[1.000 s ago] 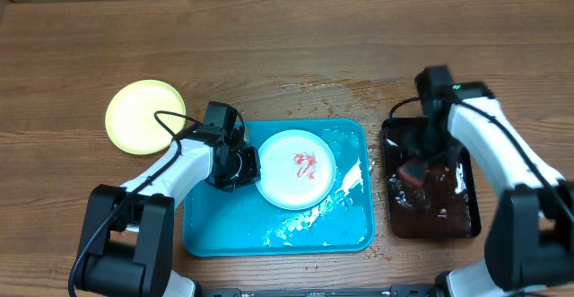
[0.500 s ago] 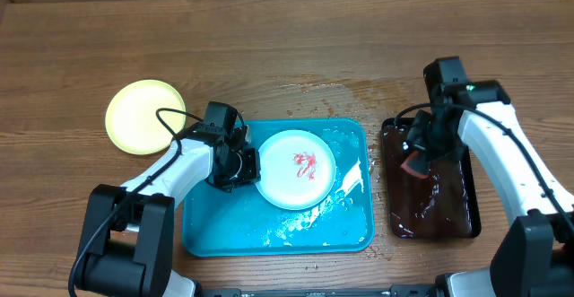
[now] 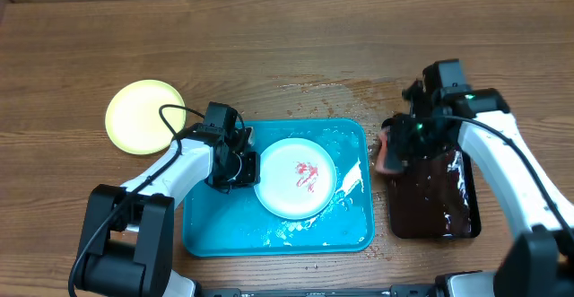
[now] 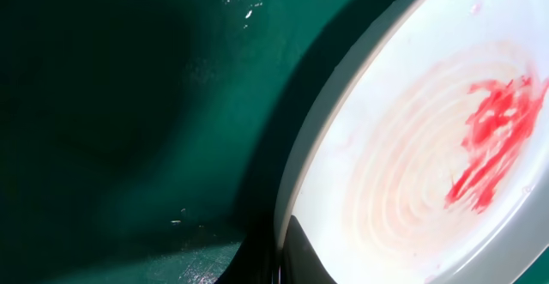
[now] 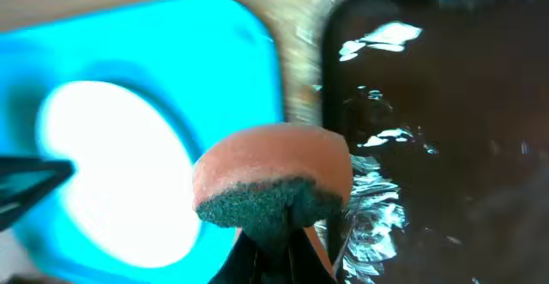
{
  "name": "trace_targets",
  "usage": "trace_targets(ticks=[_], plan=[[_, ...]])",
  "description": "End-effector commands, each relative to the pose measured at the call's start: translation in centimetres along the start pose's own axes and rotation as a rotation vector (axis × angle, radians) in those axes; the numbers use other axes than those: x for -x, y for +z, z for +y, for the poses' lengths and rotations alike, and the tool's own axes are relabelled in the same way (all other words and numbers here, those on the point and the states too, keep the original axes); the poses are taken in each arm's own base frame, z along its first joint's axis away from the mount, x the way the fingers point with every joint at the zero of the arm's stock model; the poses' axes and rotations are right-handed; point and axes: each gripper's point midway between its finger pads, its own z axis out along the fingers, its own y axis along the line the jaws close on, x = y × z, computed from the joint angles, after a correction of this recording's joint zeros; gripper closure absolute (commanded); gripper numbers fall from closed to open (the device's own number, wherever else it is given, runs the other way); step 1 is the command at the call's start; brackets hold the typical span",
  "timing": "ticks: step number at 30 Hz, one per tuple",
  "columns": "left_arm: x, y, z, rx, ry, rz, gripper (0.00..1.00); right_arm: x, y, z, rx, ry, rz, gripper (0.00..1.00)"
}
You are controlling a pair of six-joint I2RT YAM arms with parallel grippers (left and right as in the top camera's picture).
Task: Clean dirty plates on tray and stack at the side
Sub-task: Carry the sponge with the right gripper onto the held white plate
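A brown wood-grain table fills the view, evenly lit.

Evidently a robotics lab bench: a left arm and right arm stationed at a wood-grain table.

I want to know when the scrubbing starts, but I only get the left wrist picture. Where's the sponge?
Observer: The right gripper holds the sponge in the air over the dark tray's left edge. It is not touching the white plate.
Operator: Is that the only plate?
Observer: No. A yellow plate lies on the table, left of the blue tray.
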Motion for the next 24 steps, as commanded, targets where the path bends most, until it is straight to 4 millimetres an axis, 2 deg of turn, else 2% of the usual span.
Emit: trace_targets(ticks=[1, 4, 7, 11, 17, 24], plan=[[-1.3, 1.1, 1.6, 0.062, 0.017, 0.053, 0.96, 0.3, -3.7, 5.2, 0.203, -0.189, -0.075, 0.96], [-1.3, 1.1, 1.6, 0.062, 0.017, 0.053, 0.96, -0.9, -3.7, 7.7, 0.304, -0.230, -0.034, 0.96], [-1.3, 1.1, 1.5, 0.061, 0.016, 0.054, 0.96, -2.1, -2.9, 9.7, 0.329, -0.294, -0.007, 0.96], [-1.3, 1.1, 1.5, 0.059, 0.016, 0.055, 0.96, -3.6, -0.7, 12.4, 0.331, -0.317, 0.009, 0.96], [-1.5, 1.1, 1.5, 0.060, 0.012, 0.062, 0.96, -4.3, 3.8, 14.3, 0.325, -0.262, 0.020, 0.96], [-1.9, 1.1, 1.3, 0.042, 0.008, 0.077, 0.96, -5.5, 9.7, 14.4, 0.300, -0.244, 0.118, 0.96]])
